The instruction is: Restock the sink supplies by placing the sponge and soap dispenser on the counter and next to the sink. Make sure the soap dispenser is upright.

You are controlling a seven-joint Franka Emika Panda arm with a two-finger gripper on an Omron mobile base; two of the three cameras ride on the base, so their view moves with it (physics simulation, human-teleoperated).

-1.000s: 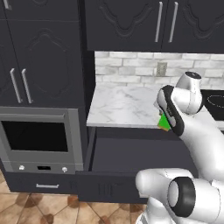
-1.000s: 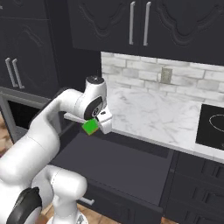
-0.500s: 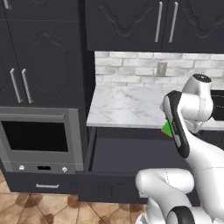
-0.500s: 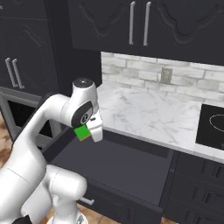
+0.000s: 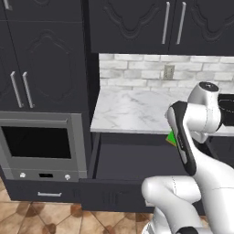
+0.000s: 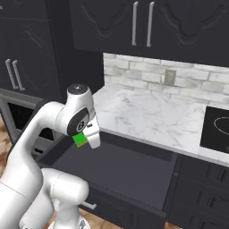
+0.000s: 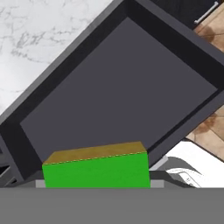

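Left base view, far left: tall dark cabinet doors [image 5: 43, 68] with metal bar handles, and below them a built-in oven [image 5: 41, 146] with a dark glass window and small round knobs. No brand name, label or lettering is legible on the oven or anywhere else in the frames.

Centre: a wide dark drawer [image 5: 132, 160] stands pulled out beneath the tabletop [image 5: 132, 109], a white-grey veined marble slab. Behind the slab runs a pale brick backsplash [image 5: 137, 71] carrying one wall outlet [image 5: 169, 71]. Dark upper cabinets [image 5: 151, 23] with slim handles hang above.

Right of centre: the white arm crosses in front of the tabletop edge. The sponge [image 5: 171, 138] shows as a sliver of bright green beside the arm, above the open drawer and level with the tabletop front edge.

Right base view: the gripper [image 6: 82, 138] sits over the left part of the drawer, pinching the sponge [image 6: 80, 139] between its fingers. It is clear of both the drawer floor and the slab. At far right a black cooktop [image 6: 217, 129] is set into the tabletop.

Hand view: the sponge [image 7: 96, 168] lies at the bottom of the frame, green face toward the camera, yellowish layer on its upper side. The drawer interior [image 7: 118, 92] is beyond it and marble is at upper left.
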